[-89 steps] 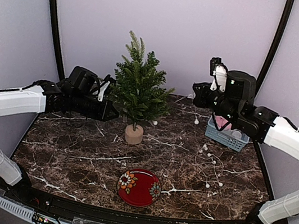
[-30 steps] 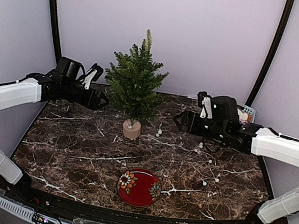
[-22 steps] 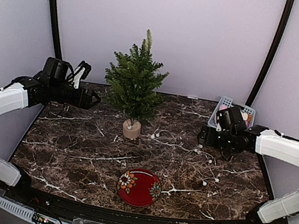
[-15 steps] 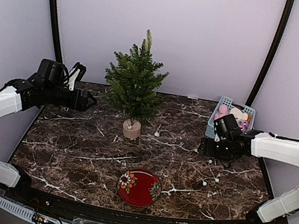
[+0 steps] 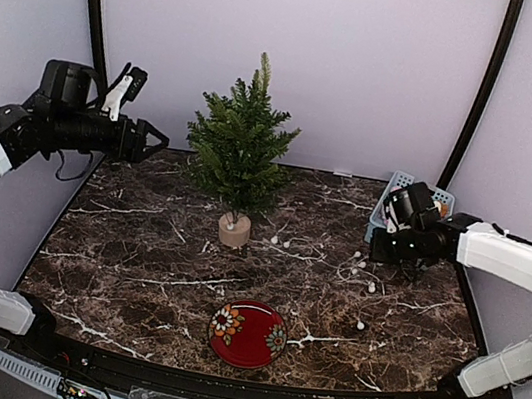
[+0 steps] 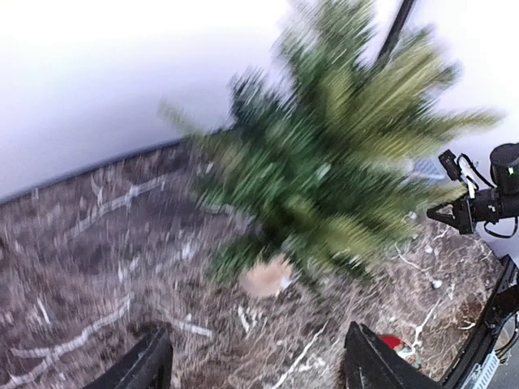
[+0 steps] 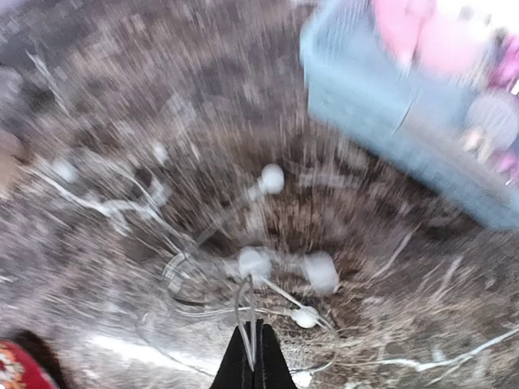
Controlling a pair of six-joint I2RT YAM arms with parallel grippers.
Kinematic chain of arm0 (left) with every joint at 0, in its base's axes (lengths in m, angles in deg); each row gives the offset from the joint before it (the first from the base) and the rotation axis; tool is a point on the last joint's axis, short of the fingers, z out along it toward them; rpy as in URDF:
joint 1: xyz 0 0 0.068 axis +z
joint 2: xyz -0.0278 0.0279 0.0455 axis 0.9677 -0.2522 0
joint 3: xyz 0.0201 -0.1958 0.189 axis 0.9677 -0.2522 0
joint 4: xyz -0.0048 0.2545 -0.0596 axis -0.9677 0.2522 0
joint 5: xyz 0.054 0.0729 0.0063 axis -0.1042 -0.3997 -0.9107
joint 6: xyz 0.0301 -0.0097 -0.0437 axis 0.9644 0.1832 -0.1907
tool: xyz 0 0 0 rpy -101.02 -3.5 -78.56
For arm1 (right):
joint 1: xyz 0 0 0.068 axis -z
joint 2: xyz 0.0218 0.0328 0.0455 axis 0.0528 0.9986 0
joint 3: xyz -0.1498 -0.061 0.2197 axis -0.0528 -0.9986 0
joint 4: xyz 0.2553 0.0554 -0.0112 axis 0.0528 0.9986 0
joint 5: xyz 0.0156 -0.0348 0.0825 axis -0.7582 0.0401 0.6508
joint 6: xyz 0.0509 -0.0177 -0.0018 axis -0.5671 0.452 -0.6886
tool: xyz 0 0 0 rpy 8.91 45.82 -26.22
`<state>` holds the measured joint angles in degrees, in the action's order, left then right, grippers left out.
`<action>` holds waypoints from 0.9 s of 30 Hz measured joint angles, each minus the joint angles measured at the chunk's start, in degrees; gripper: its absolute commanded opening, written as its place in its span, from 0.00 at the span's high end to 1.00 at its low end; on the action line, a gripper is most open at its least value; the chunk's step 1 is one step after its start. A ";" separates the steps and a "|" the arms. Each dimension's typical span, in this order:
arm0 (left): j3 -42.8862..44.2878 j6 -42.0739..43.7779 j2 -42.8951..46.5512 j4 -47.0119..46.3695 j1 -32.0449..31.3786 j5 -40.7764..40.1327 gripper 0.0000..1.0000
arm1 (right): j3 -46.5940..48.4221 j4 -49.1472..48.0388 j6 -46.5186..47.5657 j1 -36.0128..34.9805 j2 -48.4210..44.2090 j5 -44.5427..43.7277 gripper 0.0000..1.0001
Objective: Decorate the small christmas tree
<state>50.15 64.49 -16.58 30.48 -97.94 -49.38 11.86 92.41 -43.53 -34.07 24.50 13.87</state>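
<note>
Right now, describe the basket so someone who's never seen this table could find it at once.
Look at the dark marble table and go to its far right corner. The basket there is small plastic with pink things inside; it is the only pale blue thing on the table.

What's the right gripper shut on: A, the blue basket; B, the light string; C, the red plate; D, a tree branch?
B: the wrist view shows the right gripper with its jaws closed on the thin wire of the light string.
</note>
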 measured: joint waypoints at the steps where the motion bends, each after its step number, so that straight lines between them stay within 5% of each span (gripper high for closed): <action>1: 2.69 0.74 -0.35 1.36 -1.18 -0.72 0.25 | 1.66 1.05 0.35 0.00 -2.27 -0.50 1.00; 6: 26.34 4.87 -8.81 7.32 -14.75 -7.45 0.26 | 12.39 4.79 2.14 0.04 -10.71 -2.38 1.00; 14: 51.41 9.60 -27.17 12.61 -33.62 -13.64 0.26 | 20.00 4.59 7.91 0.09 -17.07 4.17 1.00; 27: 61.42 10.43 -46.88 10.64 -37.70 -1.42 0.25 | 21.09 -0.59 12.11 0.09 -21.22 33.33 1.00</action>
<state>111.57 74.92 -63.46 41.12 -135.64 -50.80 32.95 91.82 -31.43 -33.98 3.28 47.21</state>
